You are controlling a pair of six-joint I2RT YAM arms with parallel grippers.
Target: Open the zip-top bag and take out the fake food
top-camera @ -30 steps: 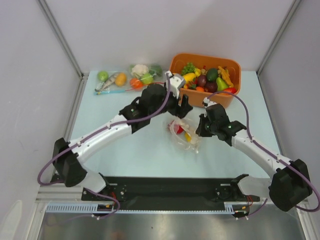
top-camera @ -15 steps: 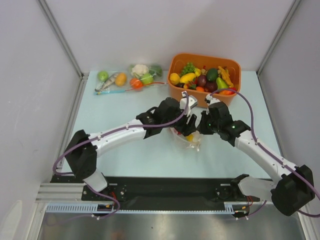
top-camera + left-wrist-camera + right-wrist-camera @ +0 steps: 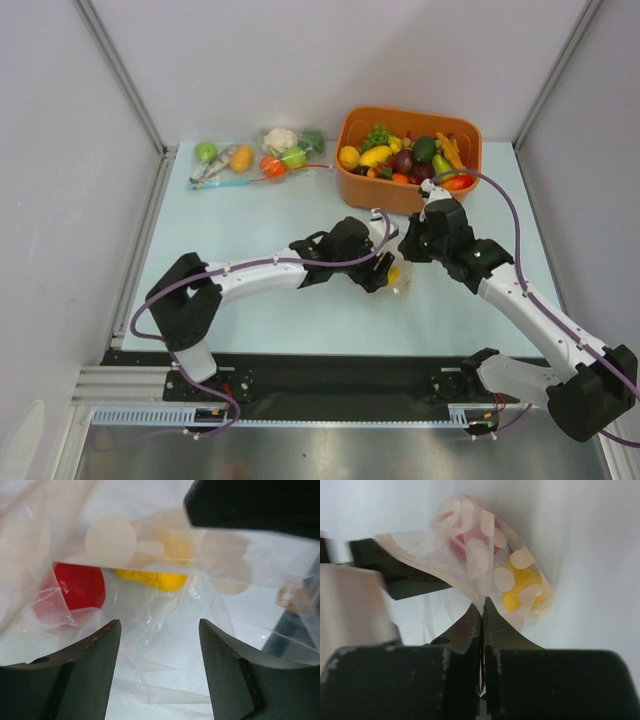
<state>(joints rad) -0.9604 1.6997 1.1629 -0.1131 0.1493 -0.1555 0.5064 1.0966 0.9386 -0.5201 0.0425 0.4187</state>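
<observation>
The zip-top bag [image 3: 400, 275], clear crinkly plastic with pale round dots, hangs by one edge from my right gripper [image 3: 483, 602], which is shut on that edge. Inside the zip-top bag [image 3: 485, 545] lie the fake food pieces: a red fruit [image 3: 462, 542] and a yellow one [image 3: 525, 587]. My left gripper [image 3: 160, 625] is open right against the bag, with loose plastic film in the gap between its fingers. Ahead of it sit the red fruit [image 3: 80, 585] and the yellow fruit [image 3: 150, 579]. In the top view the left gripper [image 3: 383, 270] meets the right gripper [image 3: 408, 250] at the bag.
An orange basket [image 3: 470, 135] full of toy fruit and vegetables stands just behind the right arm. Other filled clear bags [image 3: 240, 160] lie at the back left. Walls close in the table on both sides.
My left arm has moved mostly down, lowering its open gripper at the bag. The right gripper, still shut on the bag's edge, has shifted it slightly right.
</observation>
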